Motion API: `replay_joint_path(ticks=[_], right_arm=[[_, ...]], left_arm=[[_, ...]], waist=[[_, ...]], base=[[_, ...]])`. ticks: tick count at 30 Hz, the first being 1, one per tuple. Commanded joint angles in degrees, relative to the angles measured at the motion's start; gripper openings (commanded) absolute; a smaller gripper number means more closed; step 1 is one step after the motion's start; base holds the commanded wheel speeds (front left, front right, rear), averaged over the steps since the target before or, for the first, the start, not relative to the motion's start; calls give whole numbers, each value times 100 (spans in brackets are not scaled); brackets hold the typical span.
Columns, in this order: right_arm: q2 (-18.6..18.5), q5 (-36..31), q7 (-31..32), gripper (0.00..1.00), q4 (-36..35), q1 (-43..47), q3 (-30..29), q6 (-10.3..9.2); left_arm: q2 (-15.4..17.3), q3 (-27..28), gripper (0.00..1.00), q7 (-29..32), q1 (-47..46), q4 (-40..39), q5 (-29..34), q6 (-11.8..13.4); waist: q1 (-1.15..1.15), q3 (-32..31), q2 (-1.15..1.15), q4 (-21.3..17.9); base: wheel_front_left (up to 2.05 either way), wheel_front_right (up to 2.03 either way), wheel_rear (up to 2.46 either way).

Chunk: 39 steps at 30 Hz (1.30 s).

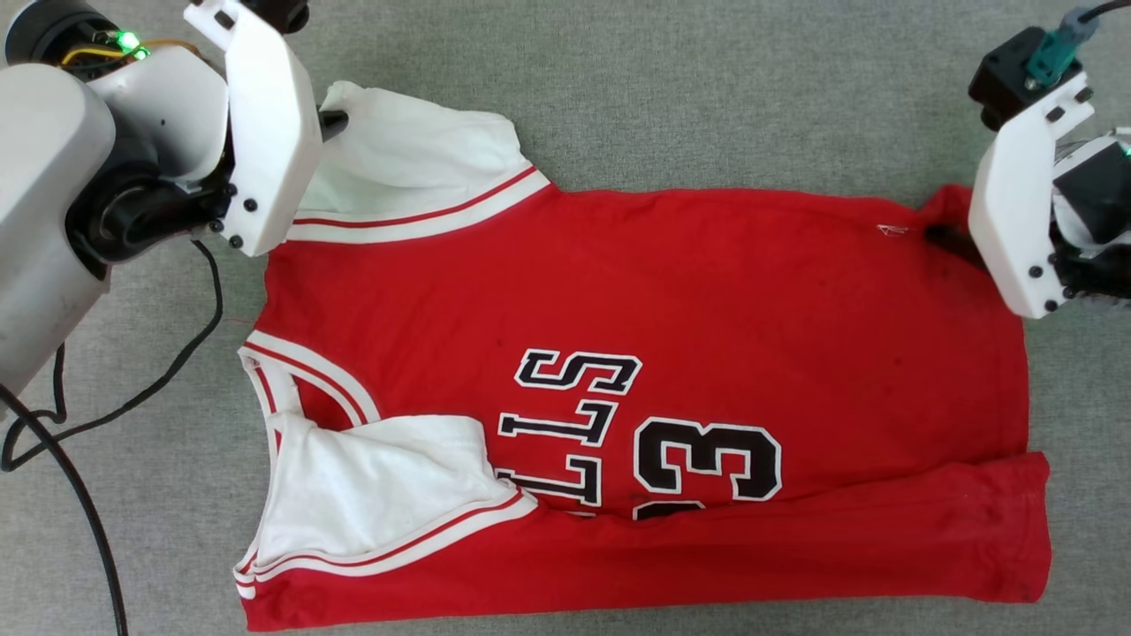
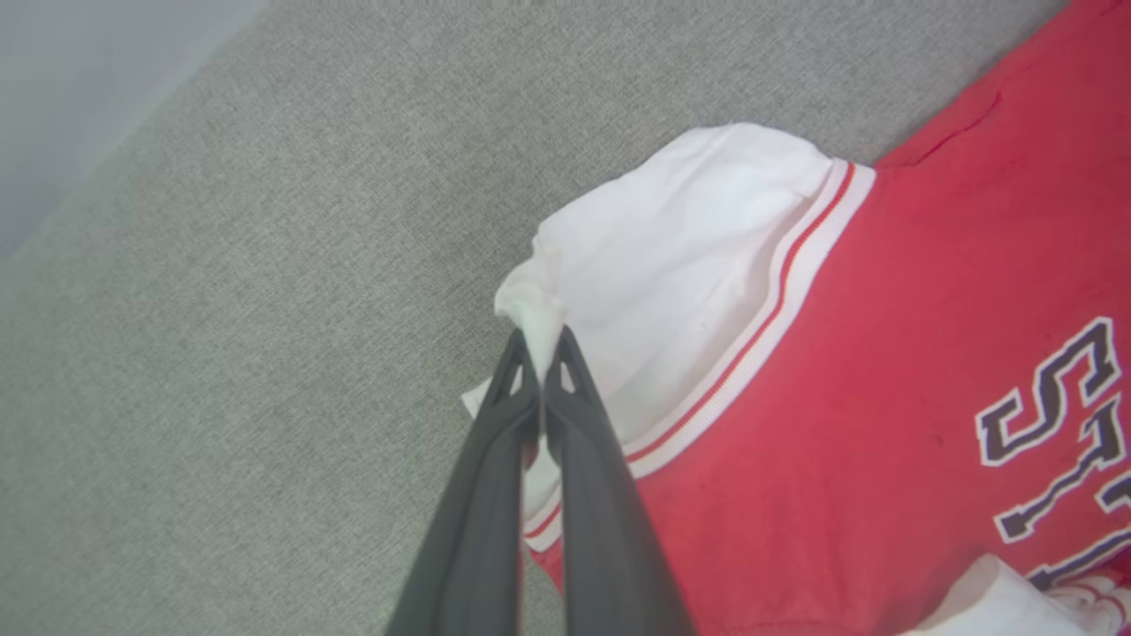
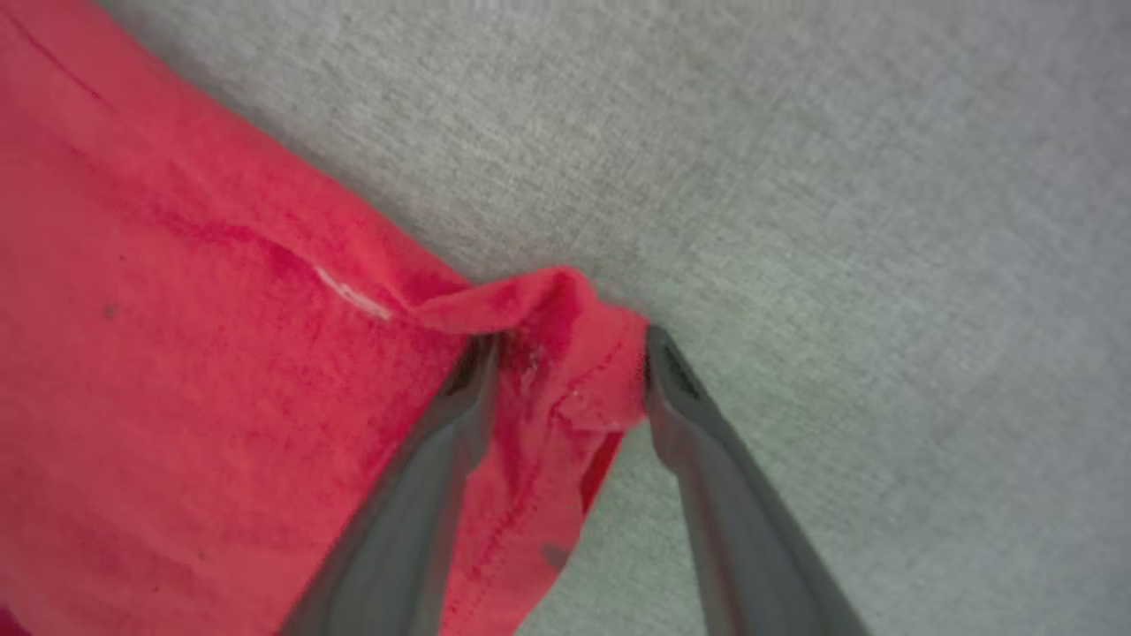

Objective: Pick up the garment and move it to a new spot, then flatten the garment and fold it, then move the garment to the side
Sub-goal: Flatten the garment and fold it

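Currently, the red jersey-style garment with white short sleeves and red-white striped trim lies spread front up on the grey fabric-covered counter. It is stretched out between the two sets of fingers.

The long, dark left fingers are clenched together on a small pinch of the far white sleeve. The cloth rises to a peak just beyond their tips. The rest of that sleeve fans out from the tips toward its striped trim.

The right fingers stand spread apart, straddling a bunched hem corner of red cloth. The cloth touches the inner face of each tip, but no firm pinch is evident. A small white label sits near one tip, on the body side of the corner.

The black, white-outlined lettering and number lie well apart from both sets of fingers, toward the opposite long side of the garment. On that side the second white sleeve is folded inward onto the body. The red side edge is turned over there, covering part of the lettering and number.

Black cables lie on the counter to the left of the left fingers, apart from the garment.
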Motion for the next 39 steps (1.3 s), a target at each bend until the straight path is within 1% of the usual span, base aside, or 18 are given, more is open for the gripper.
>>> replay_joint_path(ticks=[1,6,9,15,19,24,29,32,36,39], right_arm=[[163,21,-29,0,152,342,239,1],[59,78,-659,0,158,132,202,1],[-40,161,-1003,0,129,186,276,0],[-187,312,-1597,0,18,492,511,0],[-300,419,-1882,0,-81,746,709,0],[-497,581,-2185,0,-239,1100,883,0],[-618,681,-2443,0,-288,1566,1024,0],[-679,730,-2583,0,-386,1821,1070,0],[-738,719,-2728,0,-455,2130,1103,0],[-699,741,-2789,0,-424,2301,1069,0]], left_arm=[[45,-29,0,-44,45,7,-48,-1],[59,-81,0,-288,131,10,-136,0],[88,-126,0,-464,227,-34,-186,-1],[368,-276,0,-734,633,-367,-289,-1],[622,-395,0,-851,997,-627,-290,14],[963,-515,0,-931,1485,-1035,-300,165],[1277,-622,0,-1136,2177,-1524,-432,387],[1465,-687,0,-1234,2637,-1687,-461,501],[1540,-751,0,-1403,3254,-1706,-552,597],[1461,-779,0,-1532,3689,-1589,-626,624]], waist=[[0,-48,0,-20],[0,-368,0,-49],[0,-657,0,-29],[0,-1178,0,-32],[0,-1469,0,-16],[0,-1778,0,8],[0,-2016,0,-19],[0,-2086,0,-24],[0,-2092,0,-48],[0,-2055,0,-68]], base=[[0,0,0],[0,0,0],[0,0,0],[0,0,0],[0,0,0],[0,0,0],[0,0,0],[0,0,0],[0,0,0],[0,0,0]])
